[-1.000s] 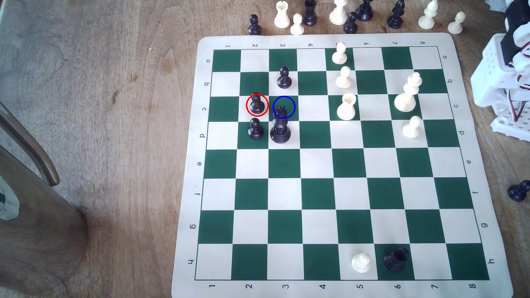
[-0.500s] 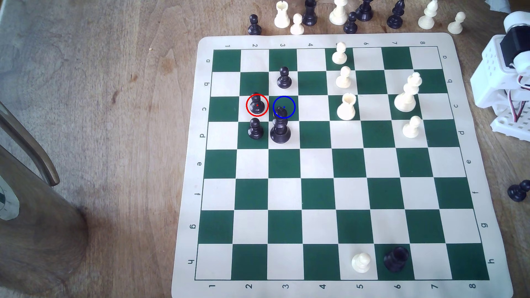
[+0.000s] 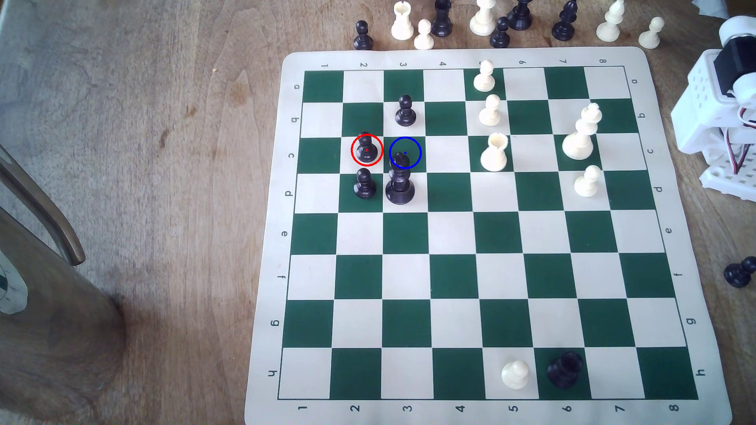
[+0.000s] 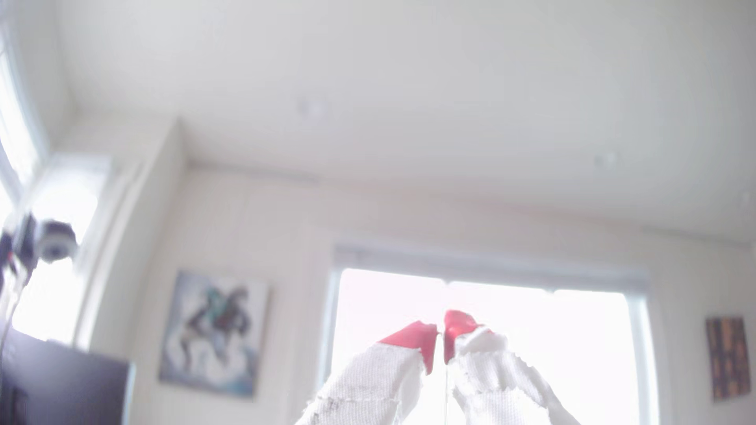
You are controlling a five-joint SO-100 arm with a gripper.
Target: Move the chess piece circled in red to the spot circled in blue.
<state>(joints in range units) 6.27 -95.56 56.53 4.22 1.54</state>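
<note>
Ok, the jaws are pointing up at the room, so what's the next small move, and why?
Probably tip the wrist down and swing toward the board. In the wrist view the gripper faces a window and ceiling, jaws nearly closed on nothing. The red-circled pawn stands untouched beside the blue-circled spot, where the tall black piece crowds in, so approach from above.

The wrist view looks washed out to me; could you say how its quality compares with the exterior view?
Wrist view: overexposed by the bright window, soft and hazy, gripper tips backlit. Exterior view: evenly lit and sharp, board labels readable, faint glare on the glossy black pawn.
</note>
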